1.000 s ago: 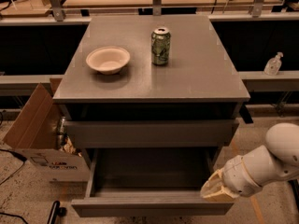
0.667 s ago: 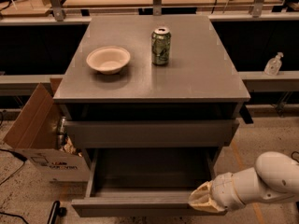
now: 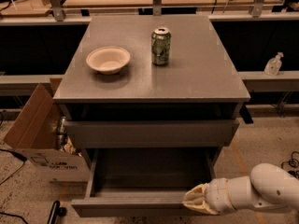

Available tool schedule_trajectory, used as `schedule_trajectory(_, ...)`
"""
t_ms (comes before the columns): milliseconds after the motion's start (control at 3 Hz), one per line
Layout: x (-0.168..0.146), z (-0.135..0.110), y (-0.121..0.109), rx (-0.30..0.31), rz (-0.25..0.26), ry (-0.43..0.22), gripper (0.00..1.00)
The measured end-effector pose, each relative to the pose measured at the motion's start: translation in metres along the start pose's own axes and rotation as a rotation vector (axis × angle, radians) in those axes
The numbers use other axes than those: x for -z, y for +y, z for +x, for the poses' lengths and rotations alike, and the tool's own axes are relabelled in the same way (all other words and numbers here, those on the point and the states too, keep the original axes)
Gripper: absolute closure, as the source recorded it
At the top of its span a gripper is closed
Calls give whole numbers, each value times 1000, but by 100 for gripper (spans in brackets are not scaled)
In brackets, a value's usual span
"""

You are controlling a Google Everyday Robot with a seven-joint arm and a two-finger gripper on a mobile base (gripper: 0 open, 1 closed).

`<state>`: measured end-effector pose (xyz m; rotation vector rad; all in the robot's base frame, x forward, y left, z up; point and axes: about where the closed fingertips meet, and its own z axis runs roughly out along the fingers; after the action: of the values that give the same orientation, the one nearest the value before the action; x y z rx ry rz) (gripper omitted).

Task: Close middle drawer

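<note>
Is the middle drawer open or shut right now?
Open. The middle drawer is pulled well out of the cabinet, its grey inside showing. The pincer is at the right end of its front panel.

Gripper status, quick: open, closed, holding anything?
Gripper: low at the front right corner of the open middle drawer; closed.

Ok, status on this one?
Cream gripper low, at right end of front panel. The wide matte grey middle drawer pulled out, not yet closed. Nothing visible in its way.
</note>
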<state>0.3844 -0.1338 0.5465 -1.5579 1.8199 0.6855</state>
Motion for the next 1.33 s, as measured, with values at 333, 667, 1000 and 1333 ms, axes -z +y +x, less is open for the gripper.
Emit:
schedule_trajectory(333, -37, 13, 26, 30, -67, -35, 100)
schedule_trajectory(667, -76, 26, 43, 110, -68, -90, 100)
schedule_trajectory(1000, -109, 41, 56, 150, -52, -71, 100)
schedule_trajectory(1333, -136, 59, 48, 120, -22, -51, 100)
